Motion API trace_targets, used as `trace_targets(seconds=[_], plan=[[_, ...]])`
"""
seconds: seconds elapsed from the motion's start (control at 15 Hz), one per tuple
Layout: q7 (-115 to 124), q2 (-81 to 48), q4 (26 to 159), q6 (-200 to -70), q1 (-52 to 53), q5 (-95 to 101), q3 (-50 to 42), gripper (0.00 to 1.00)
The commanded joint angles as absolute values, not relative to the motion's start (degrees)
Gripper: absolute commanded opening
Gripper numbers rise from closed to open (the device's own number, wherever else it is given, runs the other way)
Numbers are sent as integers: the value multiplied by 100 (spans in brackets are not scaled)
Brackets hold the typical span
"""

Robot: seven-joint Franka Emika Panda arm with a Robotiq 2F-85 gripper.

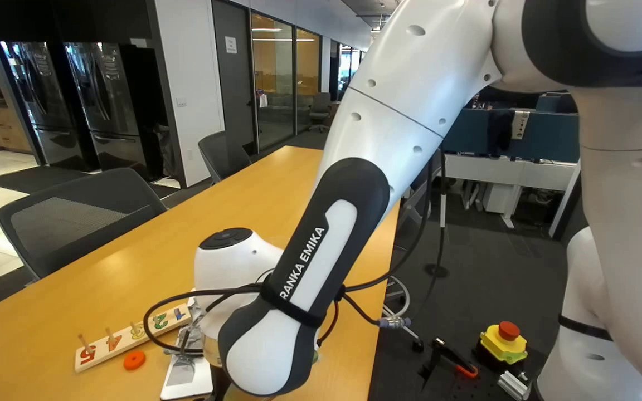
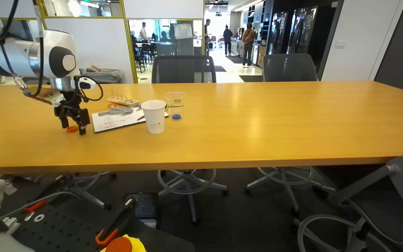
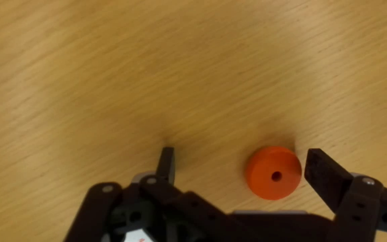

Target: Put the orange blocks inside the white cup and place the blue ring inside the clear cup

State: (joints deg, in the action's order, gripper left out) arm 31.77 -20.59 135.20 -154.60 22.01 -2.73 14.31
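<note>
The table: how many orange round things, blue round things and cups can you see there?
Orange: 2 (orange piece, another orange piece by the number board)
Blue: 1 (blue ring)
Cups: 2 (white cup, clear cup)
Total: 5 in sight; the white cup's inner bottom is hidden

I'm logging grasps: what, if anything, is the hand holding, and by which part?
Nothing: the hand is open; an orange block lies on the table between its fingers.

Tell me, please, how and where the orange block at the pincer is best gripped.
I'd grip the orange block by opposite sides of its round edge, from above: it lies flat on the table. The open pincer straddles it off-centre, so recentring would likely help.
</note>
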Motion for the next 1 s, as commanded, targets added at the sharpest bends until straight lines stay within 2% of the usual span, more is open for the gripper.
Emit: trace_targets(seconds=[0.0, 0.93], plan=[[3062, -2073, 13467, -15570, 2418, -287, 1371, 100], [3711, -2261, 13182, -15578, 3252, 938, 732, 100]])
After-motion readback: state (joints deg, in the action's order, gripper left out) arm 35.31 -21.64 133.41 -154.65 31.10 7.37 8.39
